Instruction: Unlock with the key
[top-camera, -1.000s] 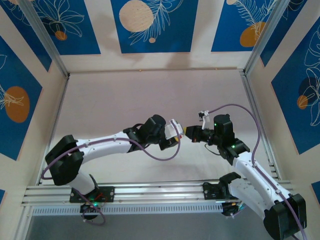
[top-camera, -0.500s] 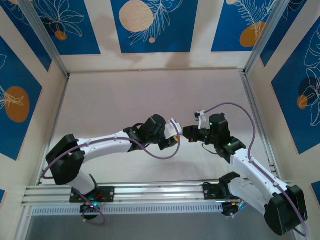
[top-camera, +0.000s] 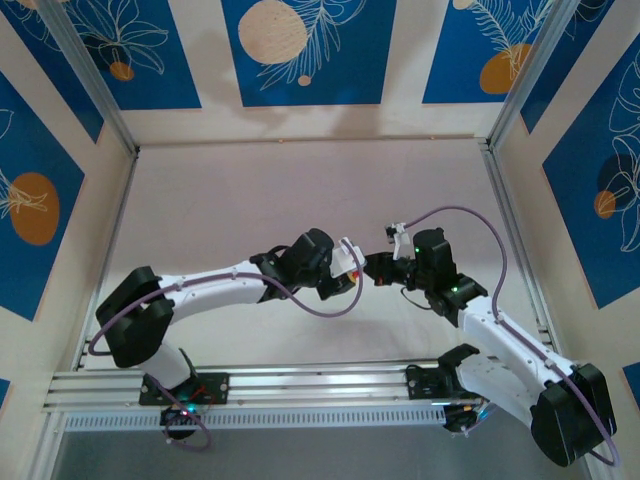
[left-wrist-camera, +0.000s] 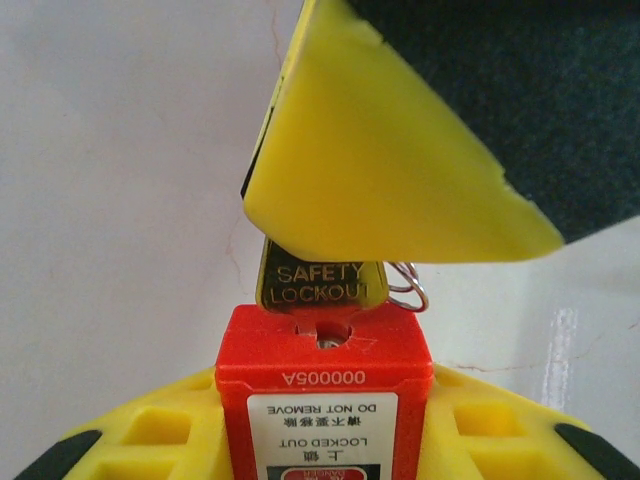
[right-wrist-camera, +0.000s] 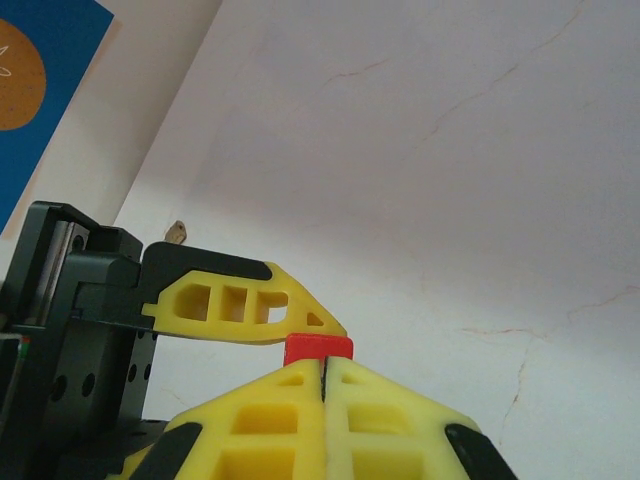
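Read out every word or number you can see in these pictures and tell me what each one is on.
"SAFETY LOCKOUT": stamped on the brass head of the key.
"000005A": raised on the red padlock, upside down in the left wrist view.
"DO NOT REMOVE" and "LOCKED OUT": on the padlock's white label, also upside down.
Chinese characters and a cut-off red strip on that label: too small to read.
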